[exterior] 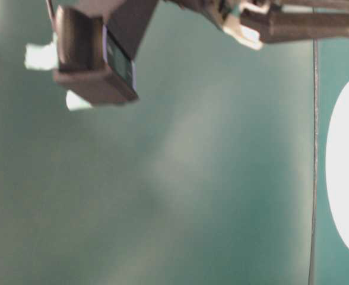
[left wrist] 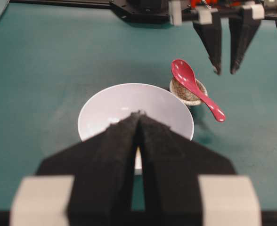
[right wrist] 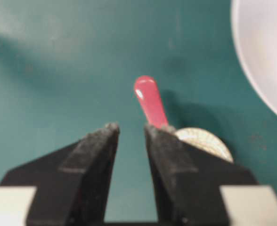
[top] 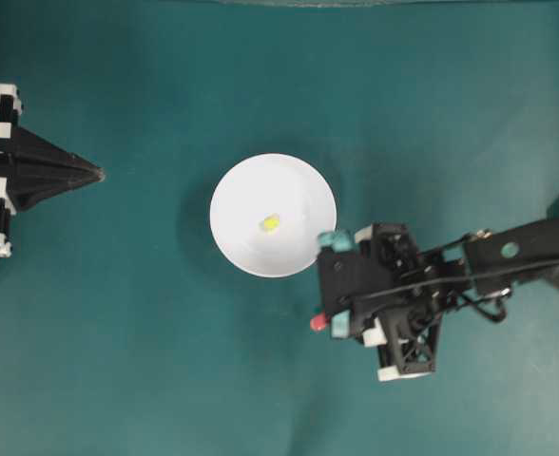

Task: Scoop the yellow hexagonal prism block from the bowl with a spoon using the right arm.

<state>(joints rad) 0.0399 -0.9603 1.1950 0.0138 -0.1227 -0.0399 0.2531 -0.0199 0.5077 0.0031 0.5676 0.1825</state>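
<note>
Yellow and tiny, the hexagonal prism block [top: 270, 223] lies near the middle of the white bowl [top: 237, 190], alone in there, so I judge the scooping hasn't begun. Just beside the bowl, the red spoon [left wrist: 195, 87] rests with its scoop on the speckled spoon rest [left wrist: 189, 94], handle jutting free for a pinch. My right gripper [right wrist: 131, 132] hovers above that handle, jaws apart and empty, while the left gripper [left wrist: 139, 115] sits pressed together, parked aside.
</note>
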